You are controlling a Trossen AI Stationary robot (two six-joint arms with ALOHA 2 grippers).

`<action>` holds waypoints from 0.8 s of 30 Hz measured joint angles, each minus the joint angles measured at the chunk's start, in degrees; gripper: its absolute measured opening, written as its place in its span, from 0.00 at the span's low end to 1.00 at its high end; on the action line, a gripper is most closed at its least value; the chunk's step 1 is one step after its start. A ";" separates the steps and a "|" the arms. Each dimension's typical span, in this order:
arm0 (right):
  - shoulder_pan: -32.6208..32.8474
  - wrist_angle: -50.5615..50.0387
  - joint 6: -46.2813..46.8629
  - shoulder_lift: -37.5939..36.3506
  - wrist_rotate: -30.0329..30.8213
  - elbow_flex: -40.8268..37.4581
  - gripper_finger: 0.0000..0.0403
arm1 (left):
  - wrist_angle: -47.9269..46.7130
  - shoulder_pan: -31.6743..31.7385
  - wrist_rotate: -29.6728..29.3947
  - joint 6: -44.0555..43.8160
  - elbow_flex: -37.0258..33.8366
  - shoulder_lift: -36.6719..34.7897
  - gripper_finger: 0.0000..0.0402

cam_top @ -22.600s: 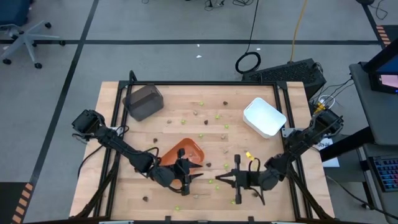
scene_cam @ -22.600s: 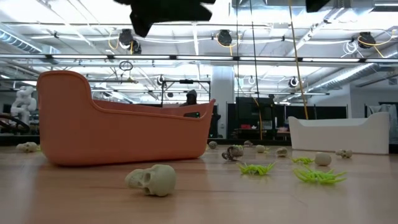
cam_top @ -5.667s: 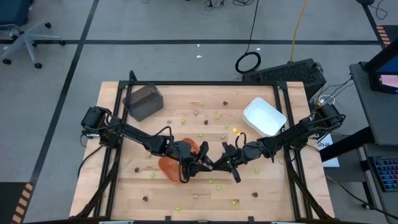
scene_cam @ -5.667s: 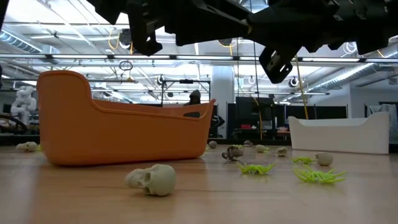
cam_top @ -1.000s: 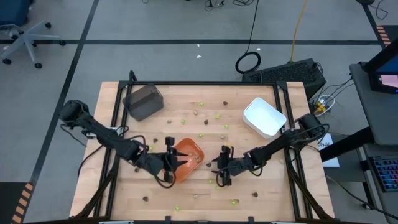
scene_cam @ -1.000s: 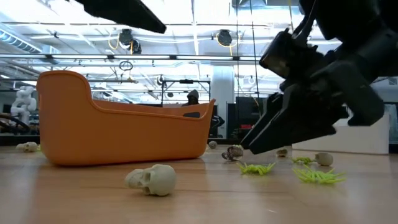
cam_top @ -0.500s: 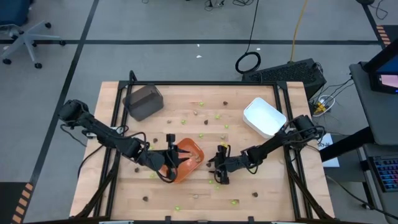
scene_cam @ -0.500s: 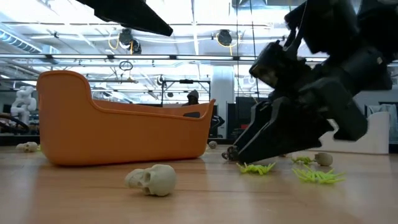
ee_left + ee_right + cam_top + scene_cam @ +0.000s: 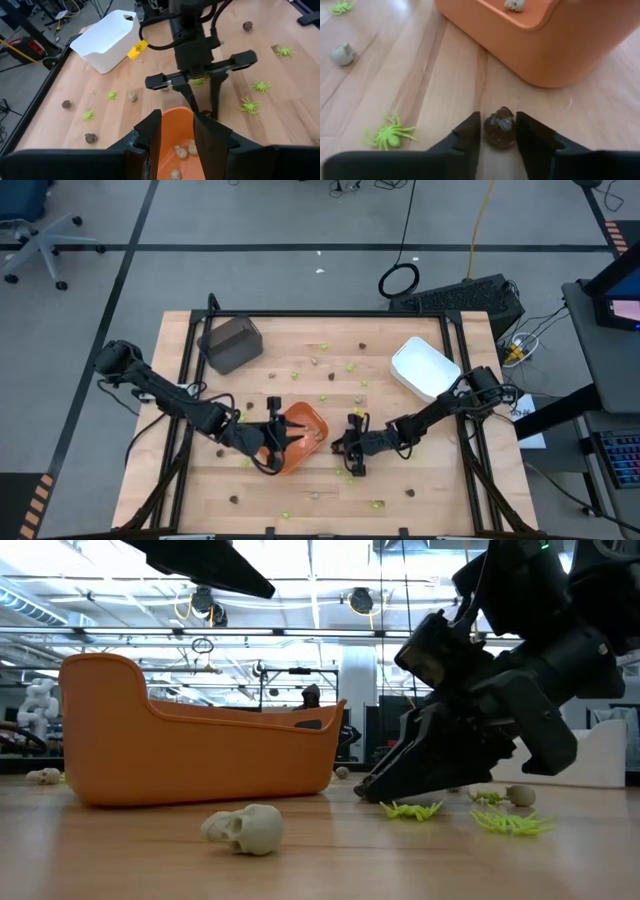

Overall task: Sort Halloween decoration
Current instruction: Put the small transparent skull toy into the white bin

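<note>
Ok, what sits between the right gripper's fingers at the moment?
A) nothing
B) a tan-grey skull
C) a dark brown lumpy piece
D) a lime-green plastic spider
C: the right wrist view shows a dark brown lumpy piece between the right gripper's fingers, on the wooden table beside the orange plastic tray.

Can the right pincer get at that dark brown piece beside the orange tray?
Probably yes: the right pincer already straddles the dark brown piece on the table, just clear of the orange tray, with nothing between.
</note>
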 joint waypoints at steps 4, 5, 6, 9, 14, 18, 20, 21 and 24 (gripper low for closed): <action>-0.06 0.04 -0.06 0.00 0.01 0.00 0.12 | -0.02 -0.02 0.06 -0.78 0.00 0.00 0.28; -0.06 0.03 -0.09 0.00 -0.01 0.00 0.10 | -0.02 -0.06 0.18 -0.78 0.00 0.00 0.28; -0.03 0.04 -0.21 0.00 -0.02 0.00 0.09 | -0.02 -0.11 0.20 -0.78 0.00 0.00 0.28; 0.77 -0.31 -1.21 -0.84 -0.07 0.00 0.09 | -0.23 -0.37 0.23 -0.78 0.00 0.00 0.28; 1.95 -2.74 -4.36 -6.19 -0.26 -0.22 0.11 | -0.33 -0.51 0.26 -0.78 0.00 0.02 0.28; 2.30 -6.88 -7.09 -12.19 -0.26 -0.15 0.10 | -0.45 -0.51 0.28 -0.78 0.00 0.04 0.28; 2.30 -9.34 -7.95 -14.88 -0.28 -0.15 0.10 | -0.47 -0.53 0.26 -0.78 0.00 0.05 0.28; 2.32 -10.08 -8.30 -16.27 -0.28 -0.15 0.10 | -0.45 -0.53 0.26 -0.79 0.00 0.13 0.28; 2.32 -12.29 -9.31 -19.66 -0.32 -0.13 0.10 | -0.33 -0.53 0.26 -0.78 0.00 0.70 0.28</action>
